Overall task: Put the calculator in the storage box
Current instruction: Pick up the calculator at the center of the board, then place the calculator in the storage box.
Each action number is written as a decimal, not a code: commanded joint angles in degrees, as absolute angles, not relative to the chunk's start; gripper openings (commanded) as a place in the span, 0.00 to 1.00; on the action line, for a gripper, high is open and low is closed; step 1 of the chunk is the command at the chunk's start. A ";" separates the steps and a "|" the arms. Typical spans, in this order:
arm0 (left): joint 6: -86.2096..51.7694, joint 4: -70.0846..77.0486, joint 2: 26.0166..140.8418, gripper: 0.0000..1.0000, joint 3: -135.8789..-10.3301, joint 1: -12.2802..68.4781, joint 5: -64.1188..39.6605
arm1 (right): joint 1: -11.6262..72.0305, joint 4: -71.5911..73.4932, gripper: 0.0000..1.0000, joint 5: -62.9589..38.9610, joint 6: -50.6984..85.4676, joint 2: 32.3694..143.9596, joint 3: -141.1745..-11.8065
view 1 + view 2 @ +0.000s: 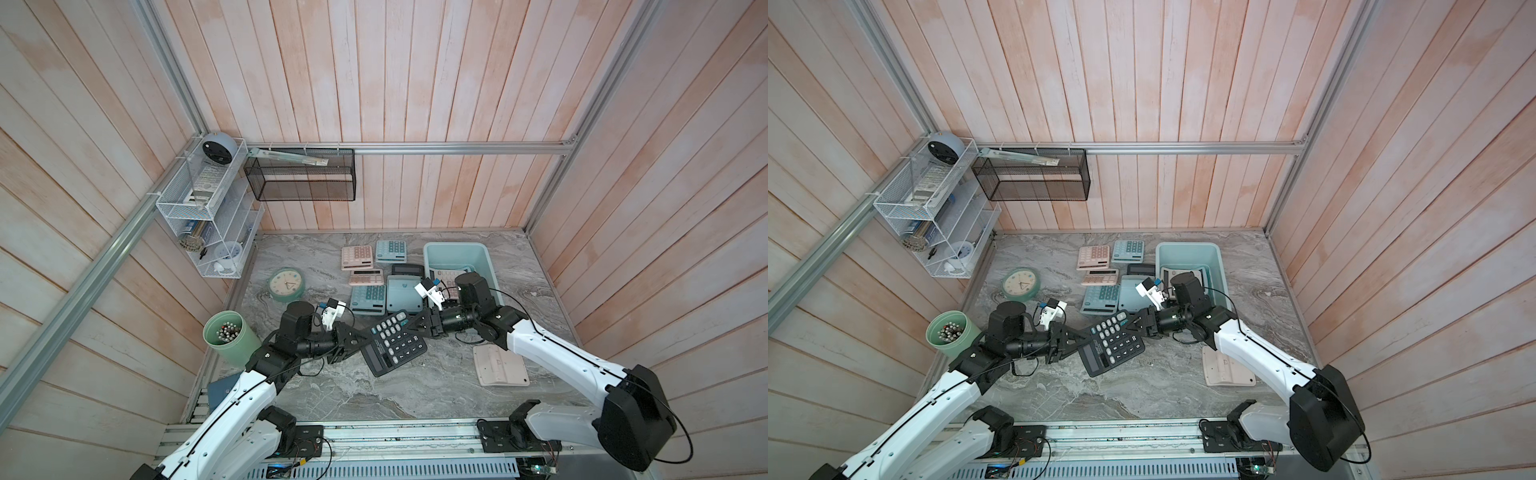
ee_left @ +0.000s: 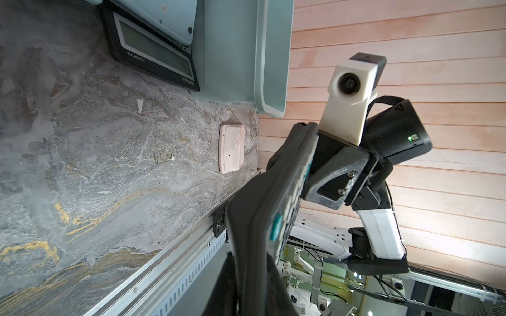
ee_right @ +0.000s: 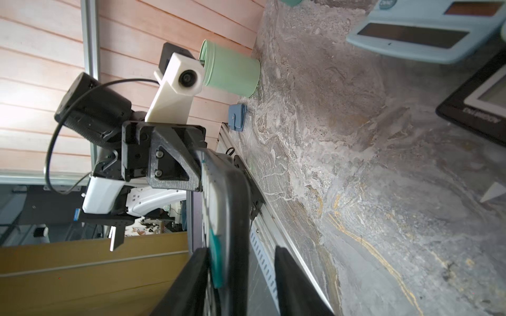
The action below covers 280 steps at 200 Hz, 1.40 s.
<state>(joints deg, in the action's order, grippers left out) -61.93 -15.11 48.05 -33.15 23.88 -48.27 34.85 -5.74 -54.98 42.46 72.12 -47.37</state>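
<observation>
Left end effector (image 1: 354, 341) clamped on the black calculator (image 1: 395, 343) — right end effector (image 1: 417, 325) straddles the opposite edge, jaws apart.
Calculator hangs tilted over the bench (image 1: 374, 395) — near-left of the teal storage box (image 1: 457, 254).

Black calculator (image 1: 392, 343); pale teal storage box (image 1: 455, 245); grey marbled table (image 1: 374, 399).

Left arm (image 1: 232, 401), right arm (image 1: 552, 345) reach inward, tips facing; left tool (image 1: 365, 338) clamped, right tool (image 1: 417, 323) jaws parted.
</observation>
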 commanded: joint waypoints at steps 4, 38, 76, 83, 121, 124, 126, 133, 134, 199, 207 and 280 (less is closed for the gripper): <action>-62.54 -9.79 48.57 0.00 -33.22 23.35 -50.38 | 35.30 0.24 0.24 -57.55 46.48 70.35 -46.01; -60.71 -13.40 48.85 0.33 -34.40 21.53 -47.90 | 34.59 -3.41 0.07 -54.54 44.67 68.45 -47.60; -54.28 -25.67 46.46 0.94 -39.54 19.19 -42.22 | 31.31 -18.41 0.00 -47.19 36.59 66.35 -53.75; -52.13 -29.33 46.20 1.00 -40.97 19.03 -39.97 | 30.30 -20.24 0.00 -46.01 35.71 65.80 -54.66; -50.30 -33.06 45.07 1.00 -41.23 18.98 -34.30 | 21.96 -29.08 0.00 -40.12 31.84 63.08 -59.84; -50.74 -32.21 44.88 1.00 -40.75 18.98 -34.53 | 21.16 -29.85 0.00 -39.57 31.43 62.99 -60.36; -51.03 -31.72 44.84 1.00 -40.49 18.98 -34.67 | 20.56 -30.36 0.00 -39.34 31.17 62.90 -60.66; -51.97 -30.08 44.52 1.00 -39.51 18.98 -35.03 | 18.52 -32.12 0.00 -38.19 30.33 62.69 -61.77; -52.09 -29.90 44.54 1.00 -39.35 18.98 -35.05 | 18.23 -32.36 0.00 -38.04 30.20 62.68 -61.91; -54.67 -25.55 43.42 1.00 -35.77 18.98 -34.43 | 3.04 -39.86 0.00 -28.67 24.99 64.77 -66.85; -54.75 -25.19 43.83 1.00 -35.75 18.98 -34.45 | 3.02 -39.99 0.00 -27.77 24.79 65.74 -67.22; -54.32 -24.00 46.47 1.00 -35.67 18.98 -34.20 | 3.29 -42.82 0.00 -26.87 21.92 74.23 -65.55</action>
